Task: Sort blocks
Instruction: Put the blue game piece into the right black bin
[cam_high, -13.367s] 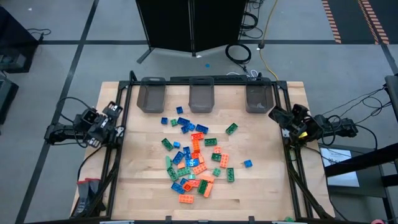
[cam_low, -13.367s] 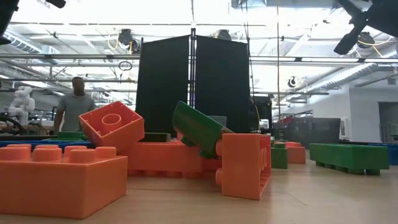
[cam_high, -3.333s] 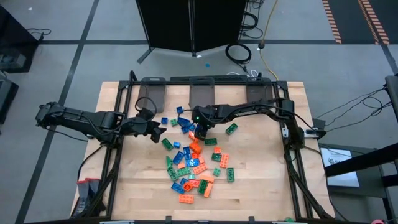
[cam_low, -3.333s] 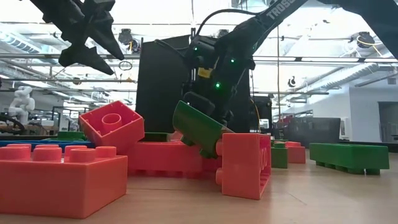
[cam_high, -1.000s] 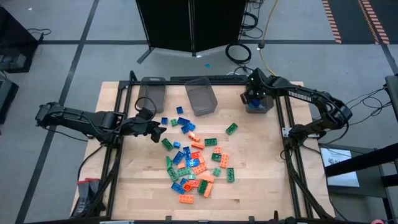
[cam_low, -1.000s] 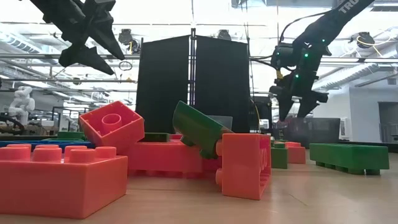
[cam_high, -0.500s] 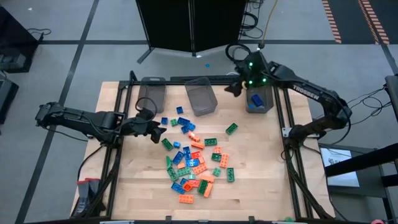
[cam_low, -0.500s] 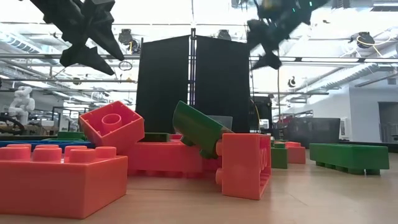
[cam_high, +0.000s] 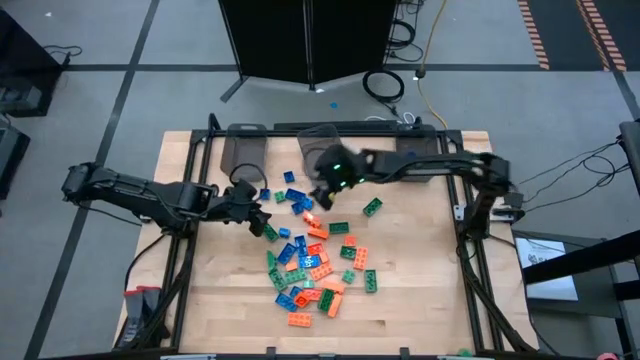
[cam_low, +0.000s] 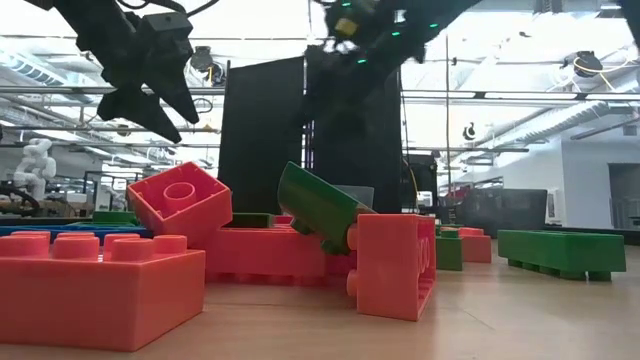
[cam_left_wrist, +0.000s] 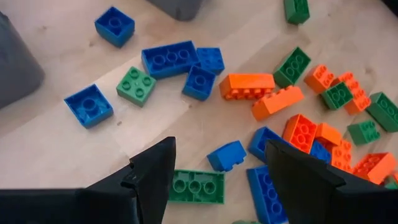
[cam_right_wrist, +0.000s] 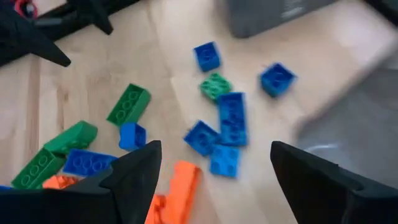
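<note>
Several small studded blocks in orange, green and blue lie in a loose pile (cam_high: 310, 255) on the middle of the wooden table. My left gripper (cam_high: 266, 224) hangs open over the pile's left far part, above a green brick (cam_left_wrist: 196, 185) and a blue block (cam_left_wrist: 226, 155). My right gripper (cam_high: 320, 197) hangs open over the pile's far part, above an orange brick (cam_right_wrist: 181, 185) and several blue blocks (cam_right_wrist: 227, 127). Neither has anything between its fingers. In the low view both grippers (cam_low: 150, 95) (cam_low: 358, 25) hang high above the big near bricks.
Grey translucent bins stand along the far edge: one at the left (cam_high: 243, 152), one near the middle (cam_high: 318, 138), partly behind my right gripper. My right arm (cam_high: 420, 163) stretches across the far right of the table. Bare wood (cam_high: 420, 280) lies right of the pile.
My right gripper has swung fast from above the far right bin toward the table's left, turning as it went, and now hangs over the pile's far part. My left gripper has edged down and toward the pile. My right gripper has put a blue block from the table into the far right bin; most of the other blocks have stayed put.
</note>
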